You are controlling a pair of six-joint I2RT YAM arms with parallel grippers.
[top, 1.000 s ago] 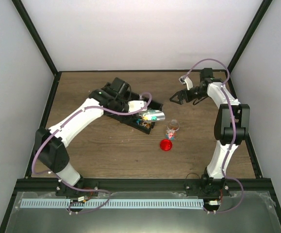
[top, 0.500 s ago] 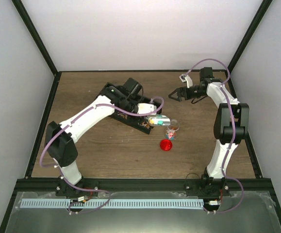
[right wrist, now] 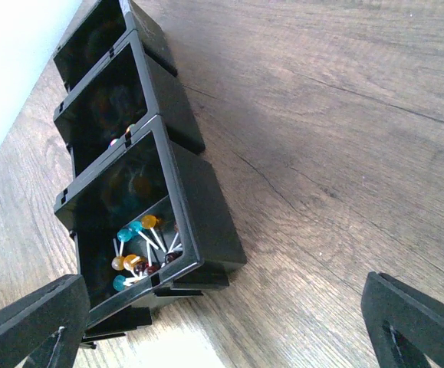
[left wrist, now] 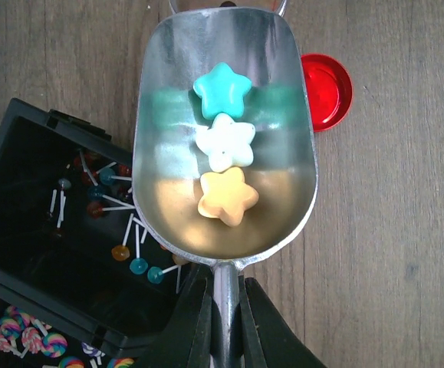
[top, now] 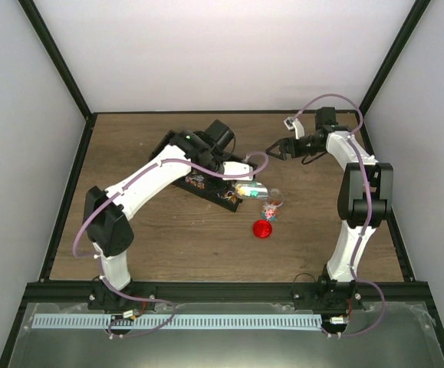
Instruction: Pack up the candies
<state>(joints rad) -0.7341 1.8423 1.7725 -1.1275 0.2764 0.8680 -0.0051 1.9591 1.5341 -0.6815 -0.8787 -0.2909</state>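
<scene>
Three star candies [left wrist: 223,149] ride the scoop [left wrist: 168,215], left gripper [left wrist: 225,297] clamped on its handle, swung from tray [left wrist: 30,222] to jar [top: 273,201] (right gripper [top: 274,150] gaping, empty, behind the jar), so a pour looks next.

- The left gripper [left wrist: 225,307] clamps the scoop [left wrist: 168,215] by its handle at 6 o'clock.
- Three star candies [left wrist: 225,159] lie in the scoop: teal, white, orange.
- A red lid [left wrist: 329,92] sits at 2 o'clock.
- A black box [left wrist: 22,207] of lollipops [left wrist: 122,249] sits at 8 o'clock.
</scene>
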